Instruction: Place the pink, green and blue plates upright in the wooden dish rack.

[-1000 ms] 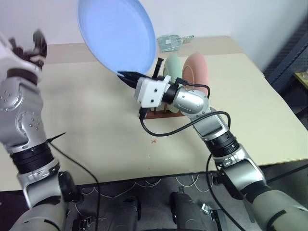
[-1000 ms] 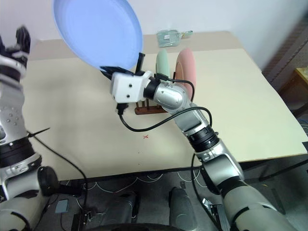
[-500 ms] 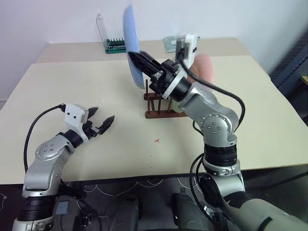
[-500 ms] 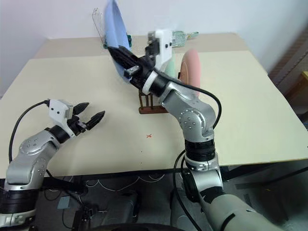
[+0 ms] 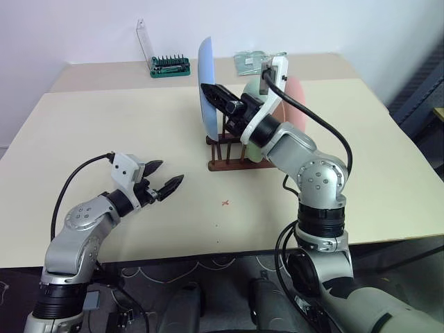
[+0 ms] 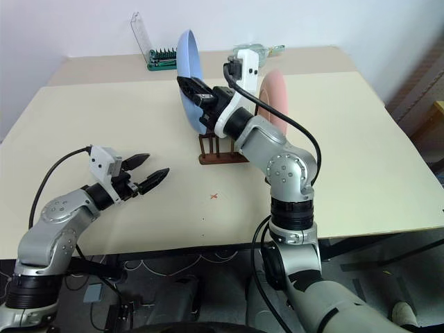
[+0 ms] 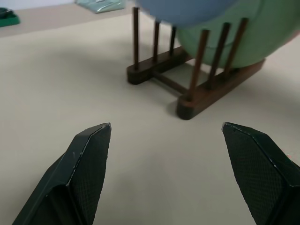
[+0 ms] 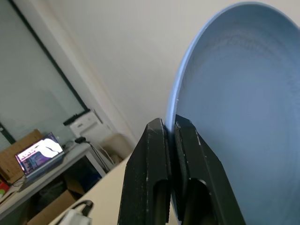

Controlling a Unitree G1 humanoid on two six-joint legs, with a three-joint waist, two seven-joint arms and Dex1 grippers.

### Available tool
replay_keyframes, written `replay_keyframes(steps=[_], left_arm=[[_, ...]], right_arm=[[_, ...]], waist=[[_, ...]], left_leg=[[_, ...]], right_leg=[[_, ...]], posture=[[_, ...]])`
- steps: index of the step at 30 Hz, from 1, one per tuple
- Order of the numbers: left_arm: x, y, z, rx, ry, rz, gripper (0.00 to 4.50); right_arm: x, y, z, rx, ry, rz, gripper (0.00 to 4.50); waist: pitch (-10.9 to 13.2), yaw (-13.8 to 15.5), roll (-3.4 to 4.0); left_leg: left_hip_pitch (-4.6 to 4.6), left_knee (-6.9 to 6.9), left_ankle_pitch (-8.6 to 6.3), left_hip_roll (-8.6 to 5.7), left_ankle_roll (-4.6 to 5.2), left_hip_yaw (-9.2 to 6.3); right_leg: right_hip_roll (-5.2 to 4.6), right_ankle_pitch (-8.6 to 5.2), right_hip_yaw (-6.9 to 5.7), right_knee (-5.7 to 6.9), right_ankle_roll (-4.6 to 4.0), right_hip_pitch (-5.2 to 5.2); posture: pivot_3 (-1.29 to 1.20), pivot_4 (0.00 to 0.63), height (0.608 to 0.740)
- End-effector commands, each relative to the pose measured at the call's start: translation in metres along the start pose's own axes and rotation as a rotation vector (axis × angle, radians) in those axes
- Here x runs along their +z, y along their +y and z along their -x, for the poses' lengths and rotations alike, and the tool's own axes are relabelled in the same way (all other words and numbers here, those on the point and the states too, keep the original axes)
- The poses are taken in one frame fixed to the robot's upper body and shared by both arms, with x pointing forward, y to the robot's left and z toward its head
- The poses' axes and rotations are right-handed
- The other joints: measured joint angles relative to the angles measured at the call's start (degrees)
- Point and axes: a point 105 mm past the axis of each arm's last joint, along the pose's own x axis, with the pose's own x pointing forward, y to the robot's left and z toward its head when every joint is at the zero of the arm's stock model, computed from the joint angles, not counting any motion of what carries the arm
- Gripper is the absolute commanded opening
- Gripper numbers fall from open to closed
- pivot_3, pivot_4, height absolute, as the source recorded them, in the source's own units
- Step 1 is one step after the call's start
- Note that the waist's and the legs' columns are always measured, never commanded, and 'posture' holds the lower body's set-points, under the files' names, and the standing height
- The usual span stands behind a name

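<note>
the blue plate (image 5: 205, 82) stands on edge above the left end of the wooden dish rack (image 5: 230, 154), its lower edge at about the height of the peg tops. the right gripper (image 8: 170, 132) is clamped on the plate's rim, its two black fingers pressed close with the thin edge between them. the rack sits near the middle of the bench (image 5: 104, 132), two dark reddish-brown rails with thin upright pegs. the green plate (image 7: 243, 33) stands upright in the rack just behind the blue one, and the pink plate (image 6: 275, 97) stands upright beyond it at the rack's right end, partly hidden by the right arm.

the left gripper (image 5: 161, 186) hovers low over the bench, well apart from the rack and to its left, pointing toward it, fingers spread wide and holding nothing. in the left wrist view the rack lies ahead between the two finger tips.

a small red cross mark (image 5: 225, 203) lies on the bench in front of the rack. at the far edge sits a green box of tool bits (image 5: 169, 66) with its clear lid raised, and a clear packet (image 5: 248, 61) to its right.
</note>
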Motion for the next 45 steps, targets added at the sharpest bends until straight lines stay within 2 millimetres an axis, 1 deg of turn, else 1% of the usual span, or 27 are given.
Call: replay_keyframes(steps=[1,12,16,19,20,21,22,27,28,31,35,36,37,38,39,40,41,44,45], left_arm=[[0.010,-0.004,0.000,-0.004,-0.034,-0.018,3.89],[0.010,-0.008,-0.001,-0.005,-0.039,-0.014,3.89],[0.011,-0.009,-0.003,-0.007,-0.044,-0.015,3.95],[0.011,-0.009,-0.003,-0.010,-0.044,-0.013,3.95],[0.011,-0.010,-0.004,-0.012,-0.045,-0.012,3.95],[0.011,-0.010,-0.004,-0.013,-0.046,-0.011,3.95],[0.011,-0.010,-0.004,-0.013,-0.045,-0.010,3.95],[0.010,-0.010,-0.004,-0.014,-0.044,-0.008,3.95],[0.010,-0.010,-0.004,-0.015,-0.045,-0.007,3.95],[0.010,-0.011,-0.005,-0.014,-0.046,-0.005,3.95],[0.010,-0.011,-0.005,-0.011,-0.048,-0.002,3.95],[0.010,-0.009,-0.004,-0.001,-0.050,-0.005,3.95],[0.010,-0.005,-0.003,0.018,-0.050,-0.009,3.95],[0.010,-0.003,-0.002,0.031,-0.050,-0.012,3.95],[0.010,-0.001,-0.001,0.039,-0.049,-0.013,3.95],[0.009,-0.001,0.000,0.042,-0.045,-0.015,3.95],[0.007,0.000,0.001,0.043,-0.040,-0.017,3.95],[0.004,0.001,0.001,0.047,-0.032,-0.021,3.95],[0.004,0.002,0.000,0.043,-0.031,-0.020,3.95]], right_arm=[[0.011,0.004,0.000,0.013,-0.032,-0.002,0.00],[0.007,-0.012,0.001,-0.062,-0.001,-0.053,0.00],[0.008,-0.011,0.001,-0.060,-0.001,-0.047,1.31],[0.011,-0.010,0.001,-0.059,-0.014,-0.030,2.88],[0.013,-0.009,0.000,-0.060,-0.023,-0.020,3.32],[0.014,-0.009,0.000,-0.060,-0.030,-0.013,3.94],[0.016,-0.007,0.000,-0.053,-0.038,-0.004,4.34],[0.026,0.003,0.000,-0.011,-0.069,0.090,4.34],[0.030,0.007,-0.001,-0.004,-0.063,0.209,4.34],[0.035,0.013,0.000,0.004,-0.047,0.453,4.34],[0.041,0.018,0.002,0.043,-0.031,0.691,4.34],[0.050,0.018,0.008,0.049,-0.047,0.781,4.34],[0.067,0.015,0.021,0.050,-0.074,0.819,4.34],[0.079,0.013,0.031,0.052,-0.094,0.840,4.34],[0.092,0.007,0.045,0.034,-0.103,0.869,4.34],[0.100,-0.003,0.061,0.003,-0.086,0.895,4.34],[0.106,-0.013,0.077,-0.031,-0.060,0.924,4.34],[0.118,-0.031,0.111,-0.100,-0.010,0.936,4.34],[0.121,-0.044,0.133,-0.154,0.015,0.901,4.34]], waist=[[0.00,0.00,0.00],[0.01,-0.63,0.01],[0.01,-0.93,0.01],[0.01,-0.96,0.02],[0.01,-0.97,0.02],[0.01,-0.97,0.02],[0.01,-0.97,0.01],[0.01,-0.95,0.02],[0.01,-0.96,0.02],[0.03,-0.94,0.04],[0.02,-0.95,0.03],[0.03,-0.94,0.04],[0.04,-0.92,0.03],[0.05,-0.71,0.01],[0.05,-0.31,0.01],[0.05,0.15,0.00],[0.04,0.78,-0.03],[0.03,0.91,-0.04],[0.04,0.86,-0.03]], left_leg=[[0.00,0.00,0.00,0.00,0.00,0.00],[0.00,0.00,0.00,0.00,0.00,-0.01],[0.00,-0.01,0.00,0.00,0.00,-0.02],[0.00,-0.01,0.00,0.01,0.00,-0.02],[0.00,-0.01,0.00,0.01,0.01,-0.02],[0.00,-0.01,0.00,0.01,0.01,-0.02],[0.00,-0.01,0.00,0.01,0.01,-0.02],[0.00,-0.01,0.00,0.01,0.01,-0.02],[0.00,-0.01,0.00,0.01,0.01,-0.02],[-0.01,0.00,0.00,0.00,0.01,-0.01],[-0.01,-0.01,0.00,0.01,0.01,0.00],[-0.01,-0.01,0.00,0.01,0.00,0.00],[-0.01,-0.01,0.00,0.01,0.01,0.00],[-0.02,-0.01,0.00,0.00,0.01,0.01],[-0.06,0.01,0.00,0.00,0.01,-0.01],[-0.06,0.03,-0.01,-0.01,0.02,-0.01],[-0.06,0.06,-0.04,-0.01,0.07,0.00],[-0.05,0.11,-0.13,-0.03,0.23,0.06],[-0.05,0.12,-0.13,-0.03,0.23,0.09]], right_leg=[[0.00,0.00,0.00,0.00,0.00,0.00],[0.00,0.00,0.00,-0.01,0.00,0.01],[0.01,0.00,-0.01,-0.01,0.00,0.01],[0.01,0.00,-0.01,-0.01,0.00,0.01],[0.01,0.00,-0.01,-0.01,0.00,0.01],[0.01,0.00,-0.01,-0.01,0.00,0.01],[0.01,-0.01,-0.01,-0.01,0.00,0.01],[0.01,-0.01,-0.01,-0.01,0.01,0.01],[0.01,-0.01,-0.01,-0.02,0.01,0.01],[0.01,-0.01,-0.01,-0.03,0.01,0.01],[0.02,-0.01,-0.01,-0.04,0.01,0.02],[0.02,-0.01,-0.01,-0.04,0.01,0.02],[0.02,-0.01,-0.01,-0.05,0.01,0.02],[0.01,-0.01,-0.01,-0.08,0.01,0.02],[0.01,-0.01,-0.02,-0.11,0.02,0.04],[0.00,-0.01,-0.03,-0.20,0.02,0.11],[0.00,-0.01,-0.04,-0.26,0.02,0.15],[-0.07,-0.03,-0.06,-0.40,0.05,0.30],[-0.08,-0.03,-0.06,-0.39,0.05,0.30]], posture=[[0.00,0.150,0.740],[0.00,0.150,0.740],[0.00,0.150,0.740],[0.00,0.150,0.740],[0.00,0.150,0.740],[0.00,0.150,0.740],[0.00,0.150,0.740],[0.00,0.150,0.740],[0.00,0.150,0.740],[0.00,0.150,0.740],[0.00,0.150,0.740],[0.00,0.150,0.740],[0.00,0.150,0.740],[0.00,0.150,0.740],[0.00,0.150,0.740],[0.00,0.150,0.740],[0.00,0.150,0.740],[0.00,0.150,0.740],[0.00,0.150,0.740]])
